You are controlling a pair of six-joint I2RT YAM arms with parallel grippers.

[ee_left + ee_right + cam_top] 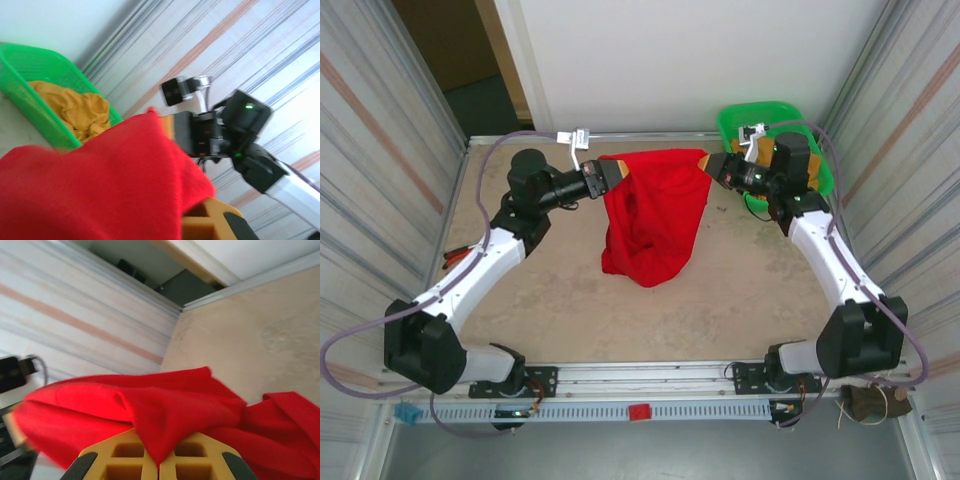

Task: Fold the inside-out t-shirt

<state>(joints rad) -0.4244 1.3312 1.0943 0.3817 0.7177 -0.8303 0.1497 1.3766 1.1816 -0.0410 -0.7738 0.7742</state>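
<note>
The red t-shirt [653, 215] hangs between the two arms at the far middle of the table [750, 285]. Its top edge runs from the left gripper [611, 177] across to the right gripper [713, 166], and the body sags in a bunched heap toward the surface (whether the lowest fold touches the table I cannot tell). Both sets of jaws are clenched on the shirt: the right wrist view shows a ridge of red cloth pinched between the yellow fingers [125, 455], and the left wrist view shows fabric draped over its own finger. The step in hand looks like spreading the shirt before any fold. To do it well, both pinches should stay firm, the top edge taut and level, and the cloth should be lowered so the hem lands first and the rest is laid out flat. The right arm works close to the green basket [820, 150], so the shirt should stay clear of it.
</note>
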